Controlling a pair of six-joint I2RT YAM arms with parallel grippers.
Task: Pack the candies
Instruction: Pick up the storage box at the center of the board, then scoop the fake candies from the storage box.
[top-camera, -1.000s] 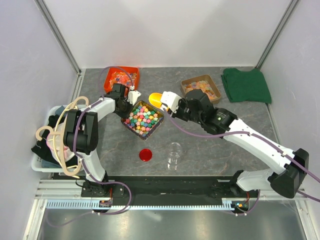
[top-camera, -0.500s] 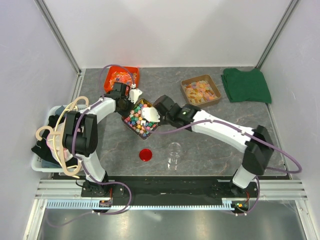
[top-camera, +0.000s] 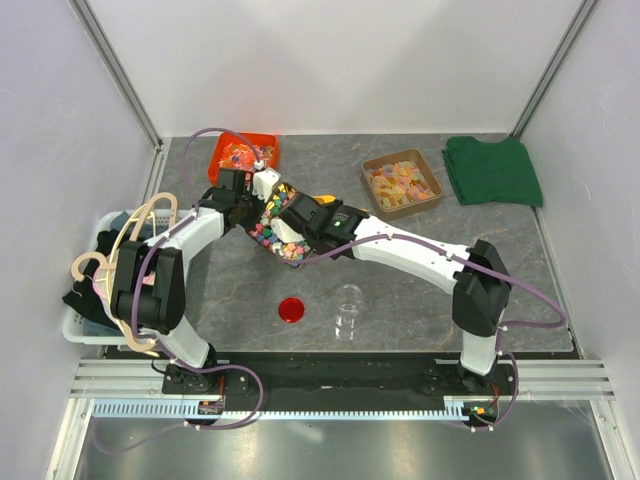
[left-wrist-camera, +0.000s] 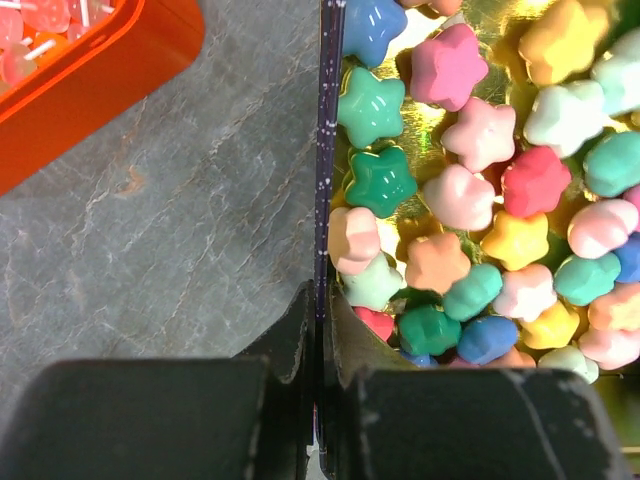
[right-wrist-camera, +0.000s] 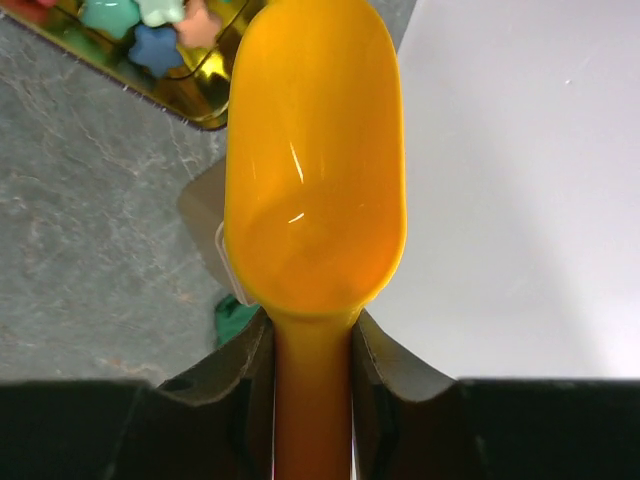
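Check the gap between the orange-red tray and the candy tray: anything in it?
Bare grey tabletop only, per the left wrist view, from the orange-red tray to the candy tray wall, which the left gripper pinches.

Top external: looking steeply down over whole table (top-camera: 400, 290) from near edge.
Wrists: peering close, both catching candies (left-wrist-camera: 470, 130) in gold tray (left-wrist-camera: 322, 180).
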